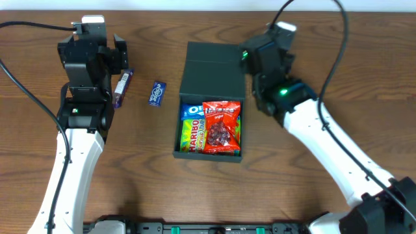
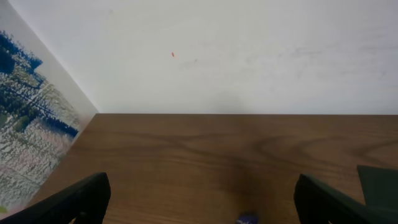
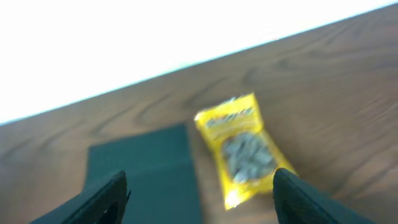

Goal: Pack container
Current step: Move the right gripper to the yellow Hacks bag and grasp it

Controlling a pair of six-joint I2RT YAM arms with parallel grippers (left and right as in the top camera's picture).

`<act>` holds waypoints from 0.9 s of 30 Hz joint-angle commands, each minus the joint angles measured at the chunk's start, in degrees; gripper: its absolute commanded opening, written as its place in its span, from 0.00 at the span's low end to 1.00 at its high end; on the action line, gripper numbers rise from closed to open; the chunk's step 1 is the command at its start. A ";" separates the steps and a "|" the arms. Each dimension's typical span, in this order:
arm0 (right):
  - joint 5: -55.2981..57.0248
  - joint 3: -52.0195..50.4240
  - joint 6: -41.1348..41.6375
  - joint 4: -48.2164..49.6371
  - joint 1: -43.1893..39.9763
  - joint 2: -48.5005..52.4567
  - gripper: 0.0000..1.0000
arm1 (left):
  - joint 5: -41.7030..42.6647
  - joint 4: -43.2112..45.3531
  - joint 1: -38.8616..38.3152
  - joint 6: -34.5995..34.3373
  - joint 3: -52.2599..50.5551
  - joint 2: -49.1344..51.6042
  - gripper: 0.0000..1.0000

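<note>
The dark green container (image 1: 177, 144) stands open at the table's middle, its flap lid (image 1: 214, 64) laid back. Inside lie a red snack pack (image 1: 221, 125), a Haribo pack (image 1: 191, 134) and a blue Oreo pack (image 1: 191, 110). My left gripper (image 1: 116, 57) is open and empty in the left wrist view (image 2: 205, 210), above a purple snack bar (image 1: 123, 88) whose tip shows (image 2: 247, 219). My right gripper (image 1: 259, 60) is open and empty (image 3: 202, 202) over the lid (image 3: 143, 171) and a yellow snack pack (image 3: 239, 146), which my arm hides in the overhead view.
A small blue snack pack (image 1: 156, 93) lies between the purple bar and the container. The container's corner shows at the right edge of the left wrist view (image 2: 379, 183). A white wall (image 2: 236, 56) runs behind the table's far edge.
</note>
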 commanded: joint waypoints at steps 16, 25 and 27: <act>-25.07 0.13 -27.54 18.97 -18.32 23.19 0.86 | 0.07 0.28 0.35 -0.70 0.79 -0.59 0.95; -26.23 0.13 -28.41 23.71 -19.21 35.04 0.72 | 0.07 0.28 0.35 -0.70 0.79 -0.59 0.95; -26.23 0.13 -28.39 23.19 -19.21 35.45 0.45 | 0.07 0.28 0.35 -0.70 0.79 -0.59 0.95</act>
